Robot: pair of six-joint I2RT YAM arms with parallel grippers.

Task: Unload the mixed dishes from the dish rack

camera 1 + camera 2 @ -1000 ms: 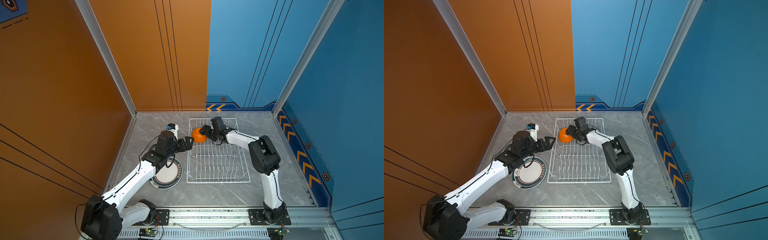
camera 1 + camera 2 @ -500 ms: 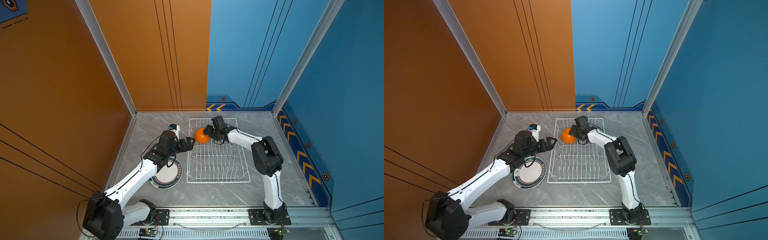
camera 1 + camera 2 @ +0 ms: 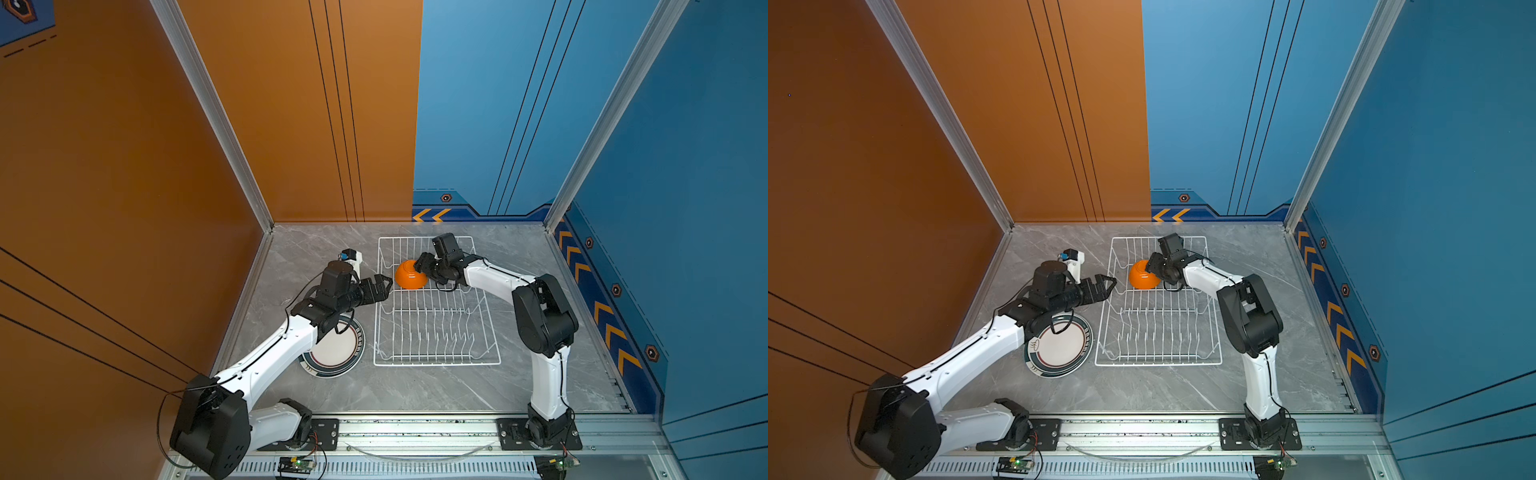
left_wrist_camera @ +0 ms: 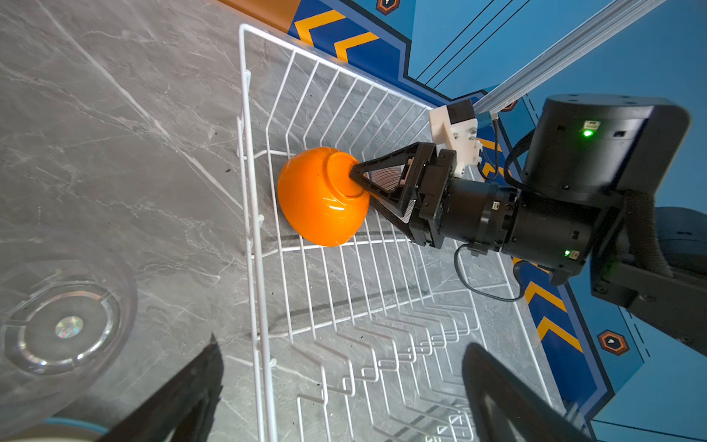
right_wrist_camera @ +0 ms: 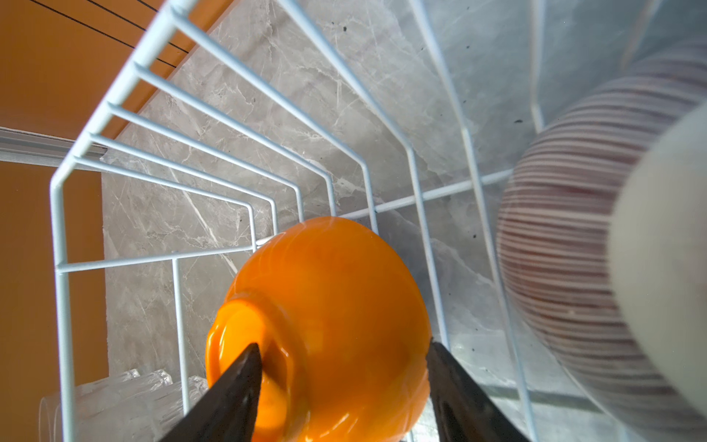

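Step in hand: shifting the orange bowl within the dish rack. The bowl sits tipped in the rack's 11 o'clock corner. My right pincer is part-closed on it, one tip in the foot ring and one on the outer wall. The left pincer is spread wide and empty at the bowl's 8 o'clock, outside the rack. Next, I judge: open the right pincer, leaving the bowl in the rack.
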